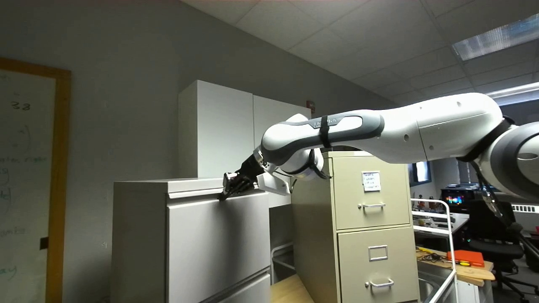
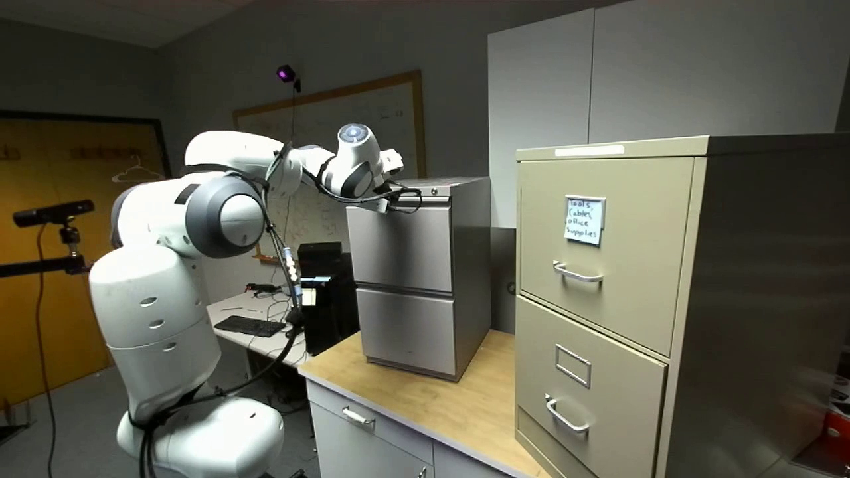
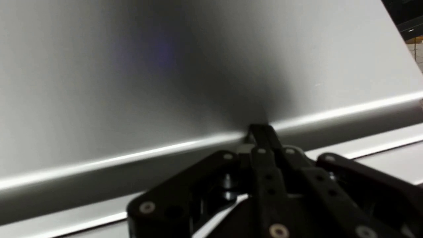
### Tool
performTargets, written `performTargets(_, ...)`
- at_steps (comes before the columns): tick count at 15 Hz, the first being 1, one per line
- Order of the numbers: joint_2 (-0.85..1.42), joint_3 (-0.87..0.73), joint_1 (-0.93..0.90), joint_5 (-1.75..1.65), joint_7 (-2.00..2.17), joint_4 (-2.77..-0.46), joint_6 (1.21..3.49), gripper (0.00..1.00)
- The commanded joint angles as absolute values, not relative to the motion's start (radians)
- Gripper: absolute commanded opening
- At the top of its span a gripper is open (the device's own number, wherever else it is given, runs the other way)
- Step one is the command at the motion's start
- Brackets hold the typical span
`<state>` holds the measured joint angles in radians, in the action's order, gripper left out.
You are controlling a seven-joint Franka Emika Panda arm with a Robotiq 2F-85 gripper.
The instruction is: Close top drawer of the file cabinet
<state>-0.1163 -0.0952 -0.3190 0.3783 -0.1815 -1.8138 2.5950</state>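
The file cabinet is light-grey metal in both exterior views (image 1: pixel 139 240) (image 2: pixel 471 279). Its top drawer has a plain wide front (image 1: pixel 202 248) (image 2: pixel 398 249) and looks about flush with the cabinet; I cannot tell if a small gap is left. In the wrist view the drawer front (image 3: pixel 99 86) fills the upper part. My gripper (image 1: pixel 222 197) is at the drawer's upper edge, pointing down and toward it. In the wrist view the fingertips (image 3: pixel 261 128) are together with nothing seen between them, at or touching that edge. In an exterior view the wrist and cables hide the fingers.
A beige cabinet (image 1: pixel 374 189) (image 2: pixel 604 252) with handles stands beside the file cabinet. A white two-door cupboard (image 1: pixel 225 130) (image 2: pixel 541 113) is on the wall behind. The file cabinet stands on a wooden counter (image 2: pixel 425 405). Cables (image 2: pixel 405 199) hang at the wrist.
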Motion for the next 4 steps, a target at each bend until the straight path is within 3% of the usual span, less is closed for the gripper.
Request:
performTargets(1, -0.043, -0.028, -0.236, 0.386, -0.182, -1.7, 2.529, 0.0)
performTargets(4, -0.037, 0.003, -0.198, 0.379, -0.194, -1.685, 2.506, 0.0)
